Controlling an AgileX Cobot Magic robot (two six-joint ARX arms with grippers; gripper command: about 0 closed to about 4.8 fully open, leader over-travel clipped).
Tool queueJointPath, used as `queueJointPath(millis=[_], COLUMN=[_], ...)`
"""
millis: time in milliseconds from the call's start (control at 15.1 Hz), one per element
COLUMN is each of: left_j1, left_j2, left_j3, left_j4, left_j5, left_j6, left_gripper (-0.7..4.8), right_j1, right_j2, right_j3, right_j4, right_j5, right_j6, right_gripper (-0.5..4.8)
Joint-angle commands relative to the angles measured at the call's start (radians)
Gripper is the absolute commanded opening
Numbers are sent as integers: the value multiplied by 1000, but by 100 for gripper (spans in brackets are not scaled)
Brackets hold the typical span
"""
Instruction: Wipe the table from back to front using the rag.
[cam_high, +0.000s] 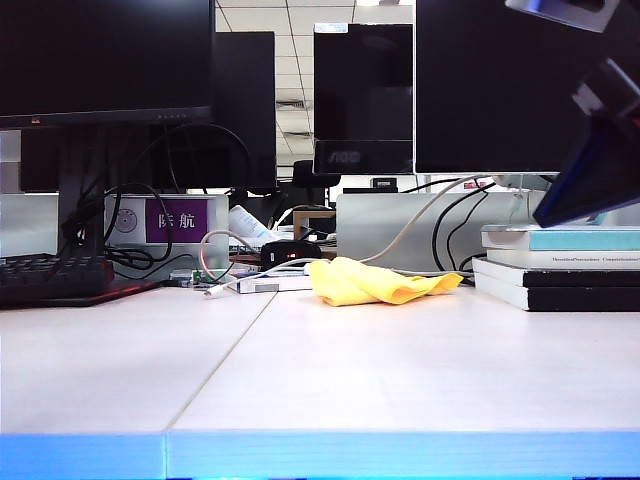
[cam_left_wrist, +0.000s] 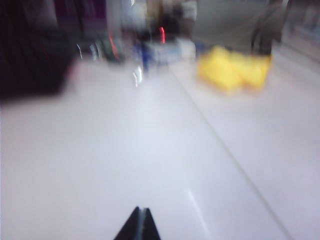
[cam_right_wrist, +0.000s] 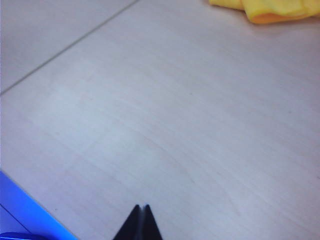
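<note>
The table (cam_high: 400, 370) spreads off-white under both arms, its seam running back toward the clutter. The rag (cam_high: 375, 282) lies crumpled at the far side, well ahead of both sets of fingertips and touching neither. The left gripper (cam_left_wrist: 141, 225) and right gripper (cam_right_wrist: 141, 222) hover above bare tabletop, jaws pressed together, empty.

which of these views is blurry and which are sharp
Left wrist view: heavily motion-blurred, the rag a yellow smear, left gripper tips together. Right wrist view: sharp, table grain visible, right gripper shut. Exterior view: sharp, dark monitors against bright ceiling.
</note>
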Motion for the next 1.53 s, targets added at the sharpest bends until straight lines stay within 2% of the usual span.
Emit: queueJointPath(millis=[66,199,265,398,531,1128,1327,1526], left_j1=[3,21,48,114,131,133,132,132], left_j2=[-1,-3,-3,-3,-3,-3,-3,-3], left_j3=[-7,-7,-7,-7,-7,-7,-7,-7], left_j4=[-35,-34,-33,-32,-31,-31,-31,-31], left_j5=[-22,-32,-33,-22,-22,-18,-18,-16], left_j6=[19,148,175,154,154,154,154,154], left_gripper=[-6,-6,-6,-5,-5,-5,-5,-5], right_j1=[-1,0,0,0,-1,-12,-156,-315], right_j2=[1,3,3,3,3,-48,-157,-301], right_j3=[3,3,3,3,3,-24,-80,-174], right_j4=[10,8,8,7,7,11,25,116], right_j5=[2,2,2,2,2,-1,27,30], right_j6=[3,3,3,3,3,3,3,3], right_gripper=[4,4,4,4,4,4,4,4])
